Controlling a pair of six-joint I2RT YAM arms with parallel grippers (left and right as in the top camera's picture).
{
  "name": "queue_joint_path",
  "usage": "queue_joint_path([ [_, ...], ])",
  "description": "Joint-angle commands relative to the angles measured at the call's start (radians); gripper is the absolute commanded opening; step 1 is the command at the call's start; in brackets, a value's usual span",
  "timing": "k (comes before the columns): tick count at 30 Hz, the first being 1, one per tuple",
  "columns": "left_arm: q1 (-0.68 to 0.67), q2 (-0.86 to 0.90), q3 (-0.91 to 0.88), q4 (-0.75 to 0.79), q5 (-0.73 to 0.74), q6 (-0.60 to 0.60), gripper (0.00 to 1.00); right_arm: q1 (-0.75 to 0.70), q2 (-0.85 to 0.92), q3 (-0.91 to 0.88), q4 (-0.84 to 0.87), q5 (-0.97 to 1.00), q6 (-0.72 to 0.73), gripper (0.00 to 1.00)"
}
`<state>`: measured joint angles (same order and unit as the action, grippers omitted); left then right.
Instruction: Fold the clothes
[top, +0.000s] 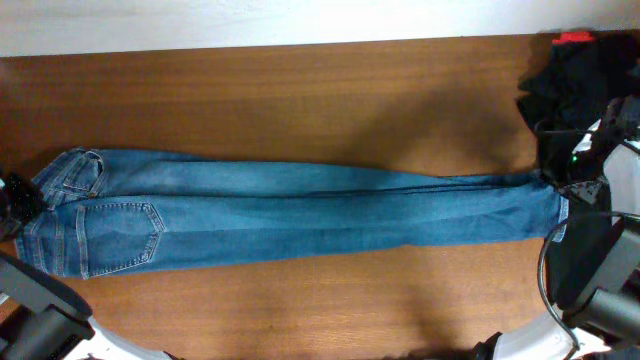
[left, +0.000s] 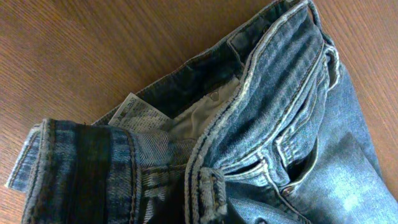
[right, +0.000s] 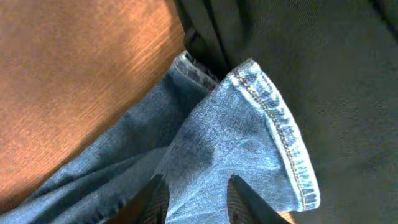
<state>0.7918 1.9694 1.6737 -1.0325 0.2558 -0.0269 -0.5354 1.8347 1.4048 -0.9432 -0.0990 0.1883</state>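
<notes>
The blue denim jeans (top: 300, 215) lie stretched lengthwise across the wooden table, legs stacked, waist at the left and hems at the right. One back pocket (top: 120, 235) faces up. My left gripper (top: 18, 205) is at the waist end; in the left wrist view the waistband (left: 205, 186) with a white label (left: 138, 117) fills the frame right at the jaws, and the fingers are hidden. My right gripper (right: 199, 202) is part open above the leg cloth just behind the hem (right: 280, 137); it is at the hem end in the overhead view (top: 565, 205).
A heap of black clothes (top: 570, 90) with a red item (top: 573, 38) lies at the back right, touching the hems; it also fills the upper right of the right wrist view (right: 336, 74). The table's far edge meets a white wall (top: 300, 20). A black cable (top: 545, 270) loops by the right arm.
</notes>
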Motion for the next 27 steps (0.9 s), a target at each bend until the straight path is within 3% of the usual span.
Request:
queue_joint_path([
  [1,0.014,-0.004,0.009,0.010,-0.028,-0.010,0.09,-0.002,0.035,-0.006,-0.004,-0.014,0.035,0.37],
  [5,0.014,-0.004,0.009,0.016,-0.028,-0.010,0.09,-0.002,0.064,-0.006,-0.022,-0.013,0.038,0.48],
  [14,0.014,-0.004,0.009,0.022,-0.028,-0.010,0.09,-0.002,0.091,-0.008,-0.017,-0.014,0.039,0.51],
  [20,0.014,-0.004,0.009,0.021,-0.028,-0.010,0.09,-0.002,0.090,-0.006,0.031,-0.180,0.063,0.54],
  [27,0.014,-0.004,0.009,0.021,-0.024,-0.010,0.09,-0.002,0.091,-0.006,0.042,-0.177,0.109,0.54],
])
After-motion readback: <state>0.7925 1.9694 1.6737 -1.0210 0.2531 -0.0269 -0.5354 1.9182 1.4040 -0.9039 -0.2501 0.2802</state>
